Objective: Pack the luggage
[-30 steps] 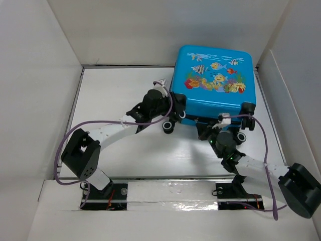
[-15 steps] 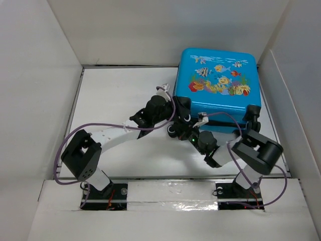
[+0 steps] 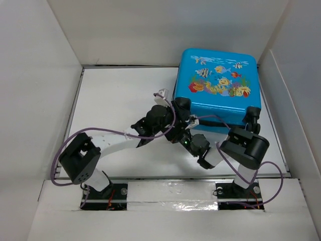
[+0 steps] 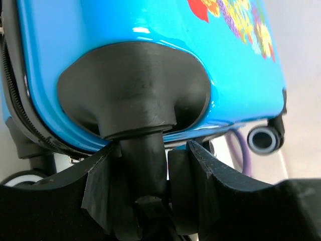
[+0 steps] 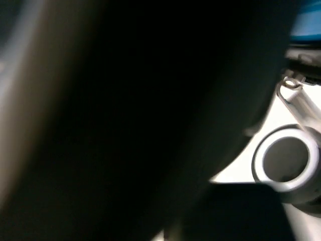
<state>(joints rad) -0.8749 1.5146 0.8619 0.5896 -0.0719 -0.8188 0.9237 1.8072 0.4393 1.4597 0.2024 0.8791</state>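
Left gripper [image 4: 153, 155] clamped the luggage's [image 3: 215, 90] near-left wheel [image 4: 145, 170] — a swivel could shed it — right gripper's opening couldn't be told.

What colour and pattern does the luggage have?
The luggage is bright blue with cartoon fish and coral, clearest in the top external view.

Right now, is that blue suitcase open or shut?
Shut. The luggage lies flat, fish print up, both shells together and no lining showing. Whether it is fully zipped, I cannot tell.

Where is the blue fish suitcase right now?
Top view: the luggage sits far right on the table, beside the right wall; the left gripper clamps its near-left wheel.
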